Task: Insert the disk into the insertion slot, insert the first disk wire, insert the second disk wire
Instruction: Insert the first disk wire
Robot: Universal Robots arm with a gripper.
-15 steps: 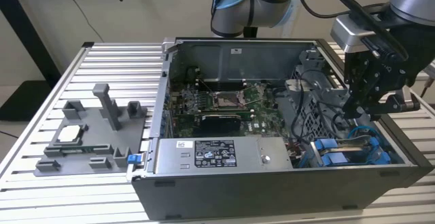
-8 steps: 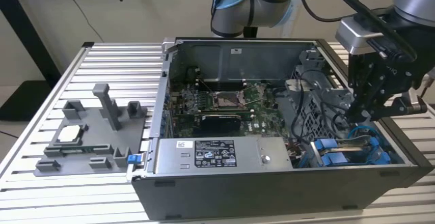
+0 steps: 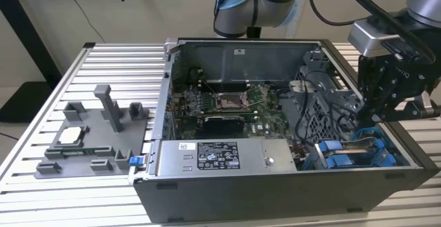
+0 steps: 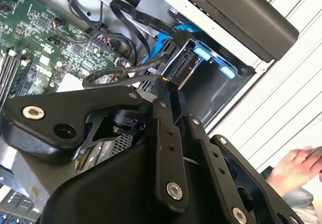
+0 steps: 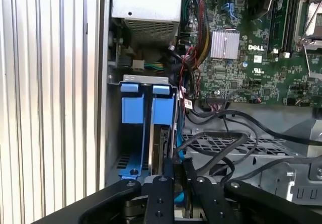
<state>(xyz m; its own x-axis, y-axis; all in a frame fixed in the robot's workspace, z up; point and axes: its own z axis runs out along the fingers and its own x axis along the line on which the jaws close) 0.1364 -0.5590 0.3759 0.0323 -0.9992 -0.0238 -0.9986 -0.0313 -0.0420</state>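
Observation:
The open computer case point(image 3: 276, 185) lies on a slatted table. At the exterior view's right corner of the case is the insertion slot point(image 3: 344, 155), a grey bay with blue rails. The disk point(image 5: 162, 143) stands on edge in the insertion slot point(image 5: 136, 133), and its blue carrier tabs point(image 5: 162, 108) show at the far end. My gripper point(image 3: 375, 114) hangs just above the bay. Its fingertips point(image 4: 165, 85) are pressed together at the end of a black disk wire point(image 4: 121, 74). That disk wire point(image 5: 211, 143) loops from the fingers point(image 5: 168, 176) over the perforated metal beside the disk.
A grey labelled power-supply box point(image 3: 220, 157) sits by the case's front wall, next to the bay. The green motherboard point(image 3: 227, 103) and loose cables point(image 3: 324, 113) fill the middle. A grey fixture point(image 3: 90, 134) stands on the table point(image 3: 41, 196). A hand point(image 4: 297, 166) rests outside the case.

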